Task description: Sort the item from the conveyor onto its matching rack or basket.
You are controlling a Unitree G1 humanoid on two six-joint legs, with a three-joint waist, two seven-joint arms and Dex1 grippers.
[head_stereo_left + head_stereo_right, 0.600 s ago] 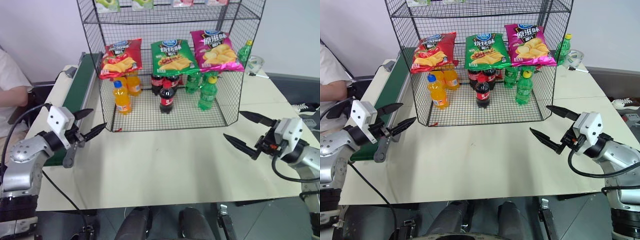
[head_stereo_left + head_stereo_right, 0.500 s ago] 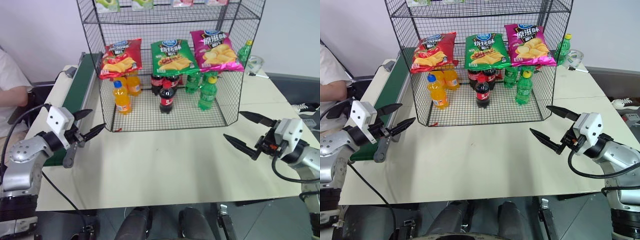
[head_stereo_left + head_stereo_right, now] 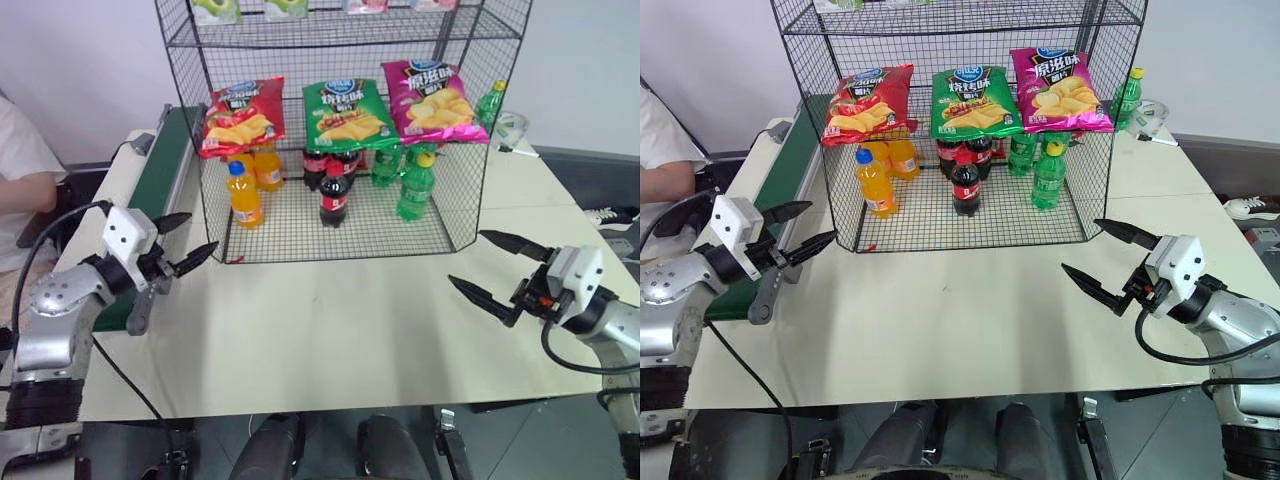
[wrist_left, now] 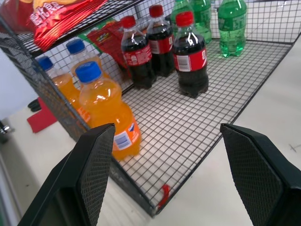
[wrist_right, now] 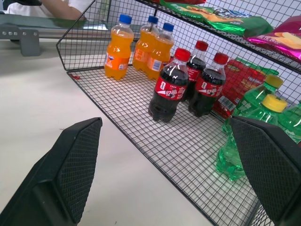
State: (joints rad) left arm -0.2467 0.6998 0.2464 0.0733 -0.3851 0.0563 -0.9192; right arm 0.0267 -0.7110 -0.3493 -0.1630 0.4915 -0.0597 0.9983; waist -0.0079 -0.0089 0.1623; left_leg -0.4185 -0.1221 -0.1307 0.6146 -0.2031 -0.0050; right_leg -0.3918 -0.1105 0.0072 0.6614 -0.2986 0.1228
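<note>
The red chip bag (image 3: 242,118) lies on the left of the black wire rack's (image 3: 470,170) middle tier, beside a green bag (image 3: 346,113) and a magenta bag (image 3: 436,101). The dark green conveyor (image 3: 160,175) runs along the table's left side, past the rack. My left gripper (image 3: 203,229) hovers open and empty by the rack's front left corner, next to the belt's near end. My right gripper (image 3: 466,257) is open and empty over the table, off the rack's front right corner. The left wrist view looks between the spread fingers (image 4: 96,160) at the rack's bottom tier.
Orange (image 3: 243,195), cola (image 3: 334,197) and green (image 3: 413,186) bottles stand on the rack's bottom tier. Another green bottle (image 3: 489,101) stands behind the rack at the right. A person's arm in a white sleeve (image 3: 25,185) rests left of the conveyor. Bare tabletop (image 3: 330,320) lies before the rack.
My left gripper has barely moved. The right gripper has sunk a little. Both stay open and the bags have not moved.
</note>
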